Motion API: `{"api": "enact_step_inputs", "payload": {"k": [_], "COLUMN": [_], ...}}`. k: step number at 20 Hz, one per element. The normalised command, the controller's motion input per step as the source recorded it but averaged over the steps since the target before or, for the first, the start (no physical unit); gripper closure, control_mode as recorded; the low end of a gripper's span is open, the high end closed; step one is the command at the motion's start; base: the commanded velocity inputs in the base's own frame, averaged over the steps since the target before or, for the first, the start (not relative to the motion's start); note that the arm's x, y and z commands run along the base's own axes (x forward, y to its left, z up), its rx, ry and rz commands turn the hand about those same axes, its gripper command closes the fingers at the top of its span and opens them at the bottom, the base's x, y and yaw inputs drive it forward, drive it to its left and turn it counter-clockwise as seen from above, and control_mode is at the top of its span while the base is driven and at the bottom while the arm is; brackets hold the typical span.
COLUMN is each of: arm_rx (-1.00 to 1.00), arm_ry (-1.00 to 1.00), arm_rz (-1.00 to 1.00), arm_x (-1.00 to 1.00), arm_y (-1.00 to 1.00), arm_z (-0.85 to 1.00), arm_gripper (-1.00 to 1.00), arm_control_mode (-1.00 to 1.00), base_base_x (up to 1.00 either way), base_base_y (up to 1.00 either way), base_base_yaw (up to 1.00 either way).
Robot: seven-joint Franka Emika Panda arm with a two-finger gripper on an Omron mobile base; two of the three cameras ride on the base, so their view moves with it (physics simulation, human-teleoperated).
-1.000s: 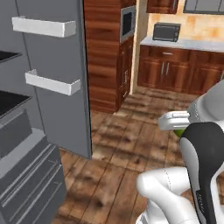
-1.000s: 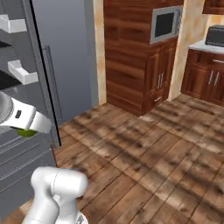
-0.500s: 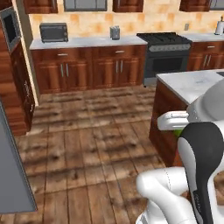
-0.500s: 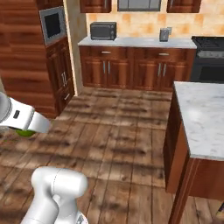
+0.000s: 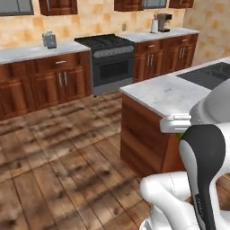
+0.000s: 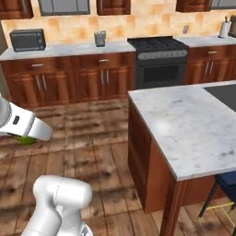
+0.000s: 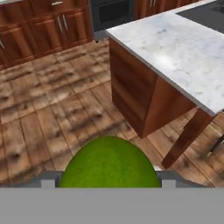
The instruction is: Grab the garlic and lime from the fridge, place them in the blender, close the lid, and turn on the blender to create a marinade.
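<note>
Lime: you have the lime (image 7: 109, 162) pinched in the end effector (image 7: 109, 181); in the hand view it sits green and round between the two finger tips, low in the picture, over the wooden floor (image 7: 52, 109). In the right base view a sliver of its green shows under the white hand (image 6: 28, 140), and in the left base view a trace of green sits beside the hand (image 5: 180, 133).

End effector: pressed onto the lime, carried low and close in to the robot's body, above the floor and short of the island.

What changed: a second ago both base views looked at the open fridge with its bins; half a second ago they swept past the wall oven and microwave run; now they face the range (image 5: 110, 63) and the marble island tabletop (image 6: 193, 124). The whole picture shifted, so it is your base that turned, not the things. The lime kept its place in the hand throughout.

Meaning for the task: I judge the fridge pick of the lime done and the carry under way. Nothing is in the blender yet.

Surroundings: the island lies near right, a toaster (image 5: 49, 39) on the far tabletop left, a coffee machine (image 5: 162, 21) far right.
</note>
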Motion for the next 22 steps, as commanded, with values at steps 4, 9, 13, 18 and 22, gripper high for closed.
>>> {"api": "enact_step_inputs", "payload": {"k": [4,9,13,18,22], "arm_rx": [0.00,0.00,0.00,0.00,0.00], "arm_ry": [0.00,0.00,0.00,0.00,0.00], "arm_rz": [0.00,0.00,0.00,0.00,0.00], "arm_x": [0.00,0.00,0.00,0.00,0.00], "arm_y": [0.00,0.00,0.00,0.00,0.00], "arm_z": [0.00,0.00,0.00,0.00,0.00], "arm_gripper": [1.00,1.00,1.00,1.00,1.00], "arm_control_mode": [1.00,1.00,1.00,1.00,1.00], "base_base_x": [1.00,1.00,1.00,0.93,0.86], "base_base_y": [0.29,0.47,0.67,0.89,0.97], "base_base_yaw": [-0.64,-0.65,-0.66,-0.64,-0.62]}}
